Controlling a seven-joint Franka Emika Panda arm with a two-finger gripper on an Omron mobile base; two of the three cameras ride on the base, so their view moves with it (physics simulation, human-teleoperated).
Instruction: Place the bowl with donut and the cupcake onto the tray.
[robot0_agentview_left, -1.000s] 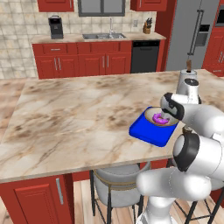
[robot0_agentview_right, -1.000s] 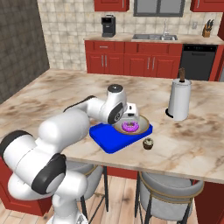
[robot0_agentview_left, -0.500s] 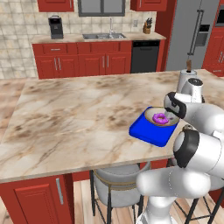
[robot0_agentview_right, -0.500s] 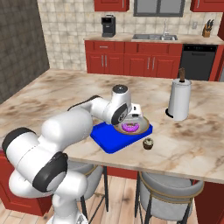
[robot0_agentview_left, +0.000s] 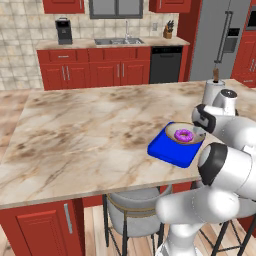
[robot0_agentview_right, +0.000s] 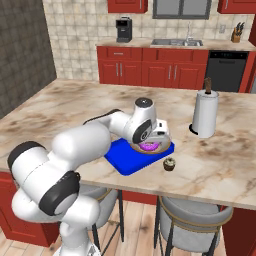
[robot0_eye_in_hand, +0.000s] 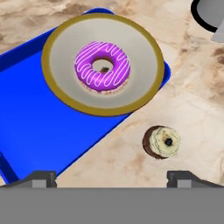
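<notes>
Room: kitchen with red cabinets, a tiled back wall, and a marble island counter (robot0_agentview_left: 90, 135) carrying everything.
Gripper: gripper (robot0_eye_in_hand: 111, 177) hangs above the tray's corner nearest the cupcake; its two finger tips (robot0_eye_in_hand: 41, 178) stand wide apart with nothing between them, so it is open and holds nothing.
Tray: blue tray (robot0_eye_in_hand: 39, 131) lies flat near the counter's front edge, turned at an angle to that edge; also seen in the left base view (robot0_agentview_left: 167, 150) and the right base view (robot0_agentview_right: 122, 160).
Bowl: bowl (robot0_eye_in_hand: 65, 92) sits on the tray at its far corner, its rim reaching the tray's edge on the cupcake side; seen too at (robot0_agentview_left: 172, 134).
Donut: pink-purple frosted donut (robot0_eye_in_hand: 102, 65) lies flat in the middle of the bowl; seen too at (robot0_agentview_left: 184, 135) and (robot0_agentview_right: 149, 146).
Cupcake: cupcake (robot0_eye_in_hand: 162, 141) stands upright on the bare counter, just beside the tray's edge and apart from it; in the right base view (robot0_agentview_right: 169, 164) it is close to the counter's front edge.
Paper towel roll: upright roll (robot0_agentview_right: 205, 114) on its holder, further back on the counter, well apart from the tray.
Open room: bare blue tray floor lies on the bowl's near side; wide bare marble stretches left of the tray in the left base view.
</notes>
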